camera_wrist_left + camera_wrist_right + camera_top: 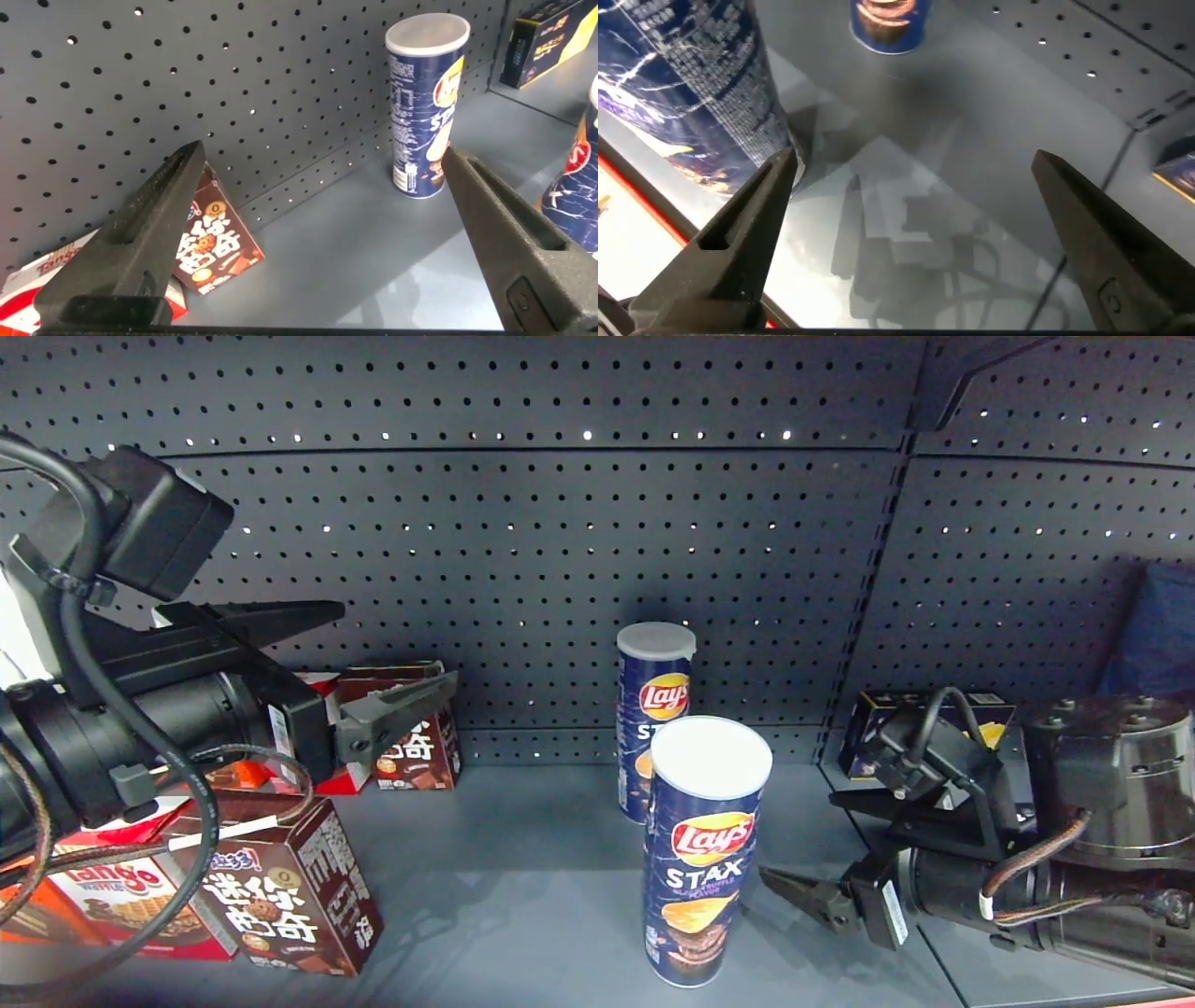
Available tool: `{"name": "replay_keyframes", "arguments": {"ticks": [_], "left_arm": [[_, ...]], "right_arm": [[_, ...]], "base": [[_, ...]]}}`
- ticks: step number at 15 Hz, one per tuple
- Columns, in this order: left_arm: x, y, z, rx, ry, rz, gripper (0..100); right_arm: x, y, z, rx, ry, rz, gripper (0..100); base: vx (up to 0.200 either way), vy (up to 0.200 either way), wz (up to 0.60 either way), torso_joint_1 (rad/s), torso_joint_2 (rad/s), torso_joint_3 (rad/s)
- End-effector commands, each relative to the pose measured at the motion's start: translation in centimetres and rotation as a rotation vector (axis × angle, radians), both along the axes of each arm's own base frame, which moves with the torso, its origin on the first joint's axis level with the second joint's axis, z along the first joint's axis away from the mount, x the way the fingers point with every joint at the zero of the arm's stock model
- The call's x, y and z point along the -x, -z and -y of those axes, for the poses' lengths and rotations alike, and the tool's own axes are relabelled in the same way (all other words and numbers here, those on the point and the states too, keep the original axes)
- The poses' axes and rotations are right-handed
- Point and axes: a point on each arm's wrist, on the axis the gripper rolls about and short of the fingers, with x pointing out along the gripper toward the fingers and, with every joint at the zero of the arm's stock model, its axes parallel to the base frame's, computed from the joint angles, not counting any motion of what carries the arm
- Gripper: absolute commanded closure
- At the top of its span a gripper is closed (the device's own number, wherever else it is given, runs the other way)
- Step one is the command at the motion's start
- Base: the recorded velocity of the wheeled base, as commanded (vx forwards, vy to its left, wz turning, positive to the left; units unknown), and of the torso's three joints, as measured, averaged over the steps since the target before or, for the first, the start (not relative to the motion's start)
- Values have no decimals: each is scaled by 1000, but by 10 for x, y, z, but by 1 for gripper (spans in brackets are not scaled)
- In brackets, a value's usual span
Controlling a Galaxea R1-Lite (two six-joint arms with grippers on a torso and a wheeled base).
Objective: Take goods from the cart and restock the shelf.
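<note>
- Spanning the head view, the grey shelf (523, 896) has a perforated back panel (560, 541) rising behind it; the goods stand on its board
- left gripper (397, 644) hangs at 9 o'clock over the shelf, jaws spread wide with nothing between them; its fingers (140, 243) frame the rear can and a brown box in the left wrist view
- right gripper (915, 163) sits low at 4 o'clock, jaws wide apart and holding nothing; one finger (747, 233) lies just beside the front can, at the can's 3 o'clock
- front can (705, 849) of crisps, dark blue with a white lid, stands upright near the shelf's front edge at 6 o'clock
- rear can (653, 719), same kind, stands upright just behind it at 11 o'clock, close to the back panel
- brown biscuit box (289, 896) stands at 8 o'clock; a red wafer box (112, 905) lies just beside it, farther towards 9
- second brown box (415, 728) stands against the back panel at 10 o'clock
- dark box (878, 723) with yellow print rests at 2 o'clock, partly hidden by the right arm
</note>
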Motion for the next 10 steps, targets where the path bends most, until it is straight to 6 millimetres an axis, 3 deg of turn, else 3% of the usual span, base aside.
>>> {"name": "replay_keyframes", "arguments": {"ticks": [1,10], "left_arm": [[-1,0,0,1,-1,0,0],[-4,1,-7,0,-36,0,0]], "right_arm": [[-3,5,-6,12,-11,-17,0],[-5,10,-20,31,-45,-32,0]], "base": [[0,0,0,0,0,0],[0,0,0,0,0,0]]}}
